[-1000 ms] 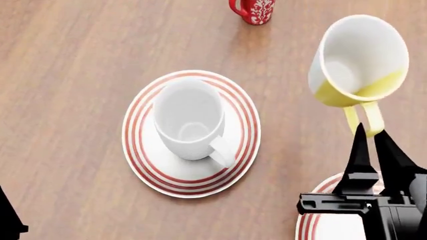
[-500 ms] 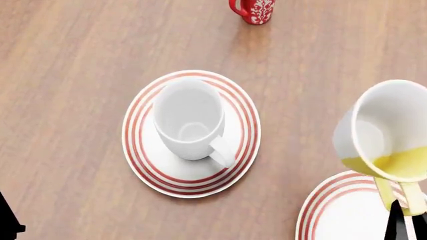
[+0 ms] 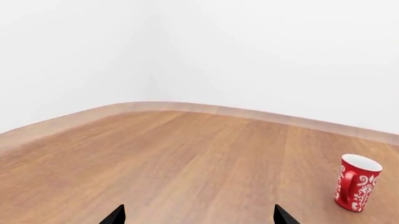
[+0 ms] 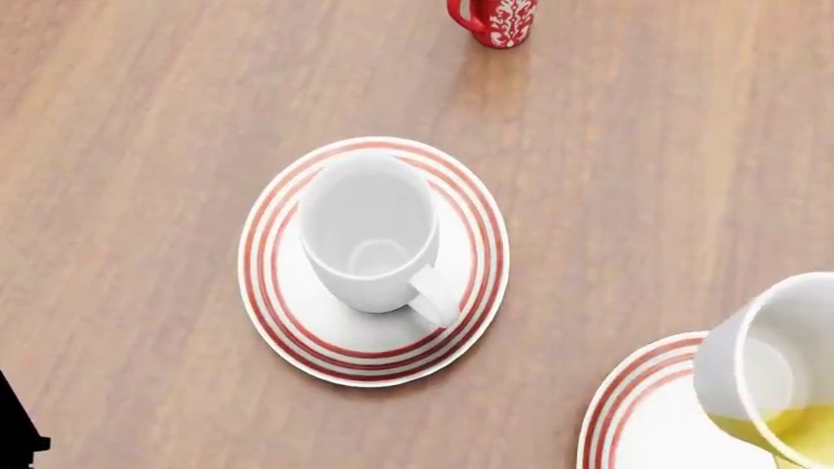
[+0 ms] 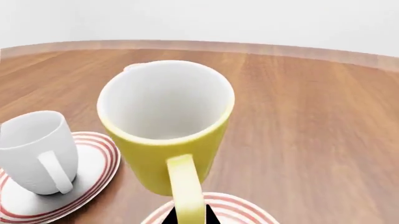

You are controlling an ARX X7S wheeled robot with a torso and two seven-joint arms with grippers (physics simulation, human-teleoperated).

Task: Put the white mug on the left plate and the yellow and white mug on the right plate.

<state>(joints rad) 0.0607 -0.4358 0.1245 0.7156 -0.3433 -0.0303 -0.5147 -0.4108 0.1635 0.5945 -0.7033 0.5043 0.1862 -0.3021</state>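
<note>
We have the white mug (image 4: 375,234) standing on the left plate (image 4: 268,283), so that half is done. Our right gripper (image 5: 188,218) is clamped on the handle of the yellow and white mug (image 5: 163,126), held above the right plate (image 4: 639,420); lowering and letting go remain. Our left gripper (image 3: 196,215) is spread open, empty.

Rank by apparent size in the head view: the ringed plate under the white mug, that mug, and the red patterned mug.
1. Red-ringed round white plate
2. Plain white ceramic mug
3. Red floral-patterned mug, cut off by the frame edge and farther away, so its true size is unsure.
</note>
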